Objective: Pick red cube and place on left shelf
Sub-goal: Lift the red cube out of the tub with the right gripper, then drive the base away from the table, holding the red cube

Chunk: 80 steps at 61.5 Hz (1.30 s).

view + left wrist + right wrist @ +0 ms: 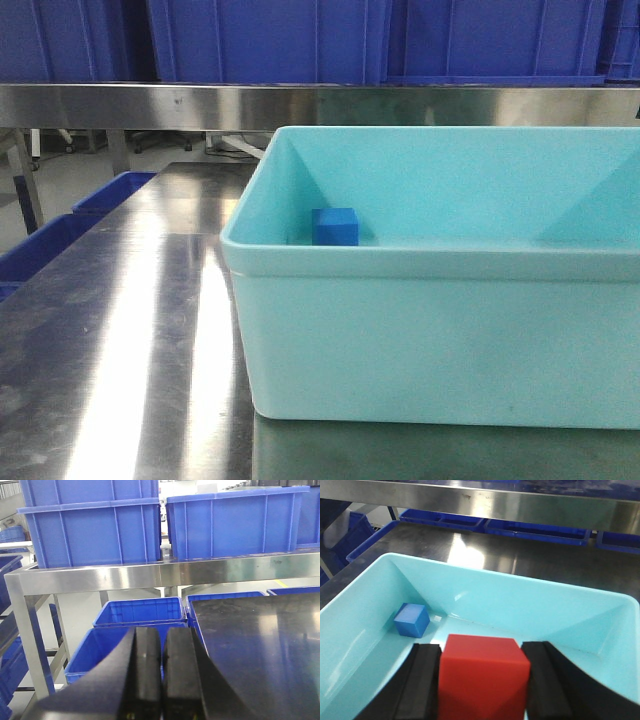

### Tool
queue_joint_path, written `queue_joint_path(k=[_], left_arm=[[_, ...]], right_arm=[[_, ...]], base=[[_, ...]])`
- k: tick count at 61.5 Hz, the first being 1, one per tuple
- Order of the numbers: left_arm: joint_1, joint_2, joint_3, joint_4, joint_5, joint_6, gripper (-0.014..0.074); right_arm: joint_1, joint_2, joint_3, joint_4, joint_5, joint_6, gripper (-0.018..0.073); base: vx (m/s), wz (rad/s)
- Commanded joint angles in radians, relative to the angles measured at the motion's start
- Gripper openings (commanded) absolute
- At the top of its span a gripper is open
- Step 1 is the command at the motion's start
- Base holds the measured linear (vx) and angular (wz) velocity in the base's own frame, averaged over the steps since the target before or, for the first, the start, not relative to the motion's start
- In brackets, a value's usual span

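Cube, red, between right gripper pads

Red cube, turquoise bin (blue cube)

The tub sits on the table. A small cube lies in it, near the far-left corner. Crates stand on the shelf behind the table.
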Motion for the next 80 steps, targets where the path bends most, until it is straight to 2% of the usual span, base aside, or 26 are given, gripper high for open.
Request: queue_joint_path(k=[1, 80], left_arm=[[0.002, 0.006, 0.022, -0.009, -0.084, -0.002, 0.0106], [0.002, 0.006, 0.022, -0.009, -0.084, -0.002, 0.0106]], right_arm=[[-0.002, -0.008, -0.030, -0.010, -0.077, -0.005, 0.0057], [-0.002, -0.008, -0.030, -0.010, -0.077, -0.005, 0.0057]], base=[[0.00, 0.00], [-0.02, 0.06]])
